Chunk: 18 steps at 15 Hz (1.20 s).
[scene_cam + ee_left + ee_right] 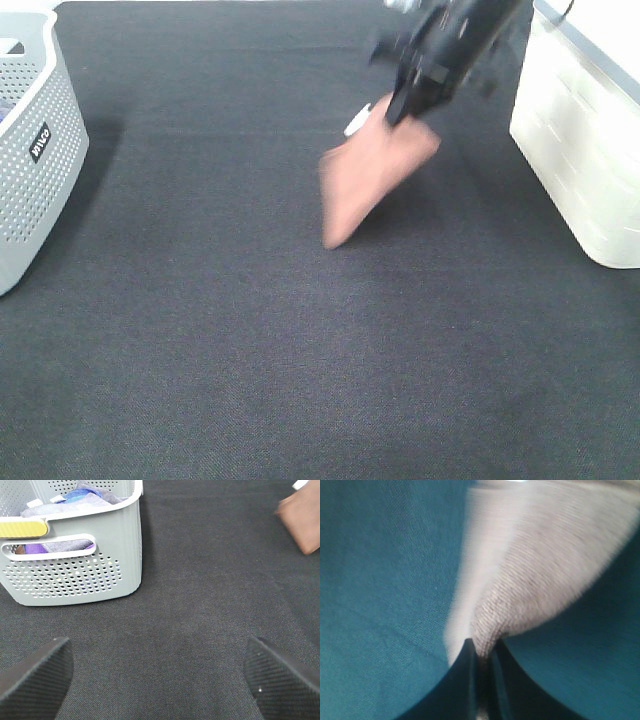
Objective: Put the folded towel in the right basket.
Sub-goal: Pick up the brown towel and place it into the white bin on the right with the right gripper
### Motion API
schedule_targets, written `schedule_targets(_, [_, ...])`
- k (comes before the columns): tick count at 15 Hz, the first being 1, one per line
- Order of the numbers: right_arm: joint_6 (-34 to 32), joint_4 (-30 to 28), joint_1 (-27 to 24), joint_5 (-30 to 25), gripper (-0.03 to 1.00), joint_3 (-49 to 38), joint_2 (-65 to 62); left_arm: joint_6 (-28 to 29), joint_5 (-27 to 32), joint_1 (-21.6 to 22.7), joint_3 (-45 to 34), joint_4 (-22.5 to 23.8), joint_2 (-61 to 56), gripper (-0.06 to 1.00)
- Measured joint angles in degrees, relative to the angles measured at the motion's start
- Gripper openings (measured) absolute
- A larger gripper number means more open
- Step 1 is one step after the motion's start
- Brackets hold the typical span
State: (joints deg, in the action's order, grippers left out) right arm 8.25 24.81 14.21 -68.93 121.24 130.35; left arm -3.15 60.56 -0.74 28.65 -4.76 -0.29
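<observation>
The folded towel (370,172) is salmon pink and hangs in the air above the dark table, blurred by motion. My right gripper (402,108) is shut on its upper corner; in the right wrist view the towel (535,565) spreads out from between the closed fingers (465,680). The right basket (585,130) is white and stands at the right edge, to the right of the towel. My left gripper (160,675) is open and empty above the table; the towel (302,517) shows far off in its view.
A grey perforated basket (30,150) stands at the left edge; the left wrist view shows it (75,575) holding purple and blue cloths. The dark cloth table surface (300,350) stretches between the two baskets.
</observation>
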Motion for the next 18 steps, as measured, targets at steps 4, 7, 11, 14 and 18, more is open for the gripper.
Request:
schedule_targets(4, [-1.2, -9.3, 0.0, -0.5, 0.01, 0.9, -11.4, 0.0, 0.0, 0.0, 0.0, 0.0, 0.0, 0.88])
schedule_targets(7, [-1.9, -14.3, -2.0, -0.7, 0.01, 0.9, -18.3, 0.0, 0.0, 0.0, 0.0, 0.0, 0.0, 0.88])
schedule_targets(11, [-2.6, -14.6, -13.7, -0.7, 0.01, 2.4, -23.0, 0.0, 0.0, 0.0, 0.0, 0.0, 0.0, 0.88])
schedule_targets(14, [-2.6, -12.9, -20.1, -0.7, 0.01, 2.5, -23.0, 0.0, 0.0, 0.0, 0.0, 0.0, 0.0, 0.88])
schedule_targets(18, [-2.6, -10.4, -30.1, 0.6, 0.01, 2.6, -21.0, 0.0, 0.0, 0.0, 0.0, 0.0, 0.0, 0.88])
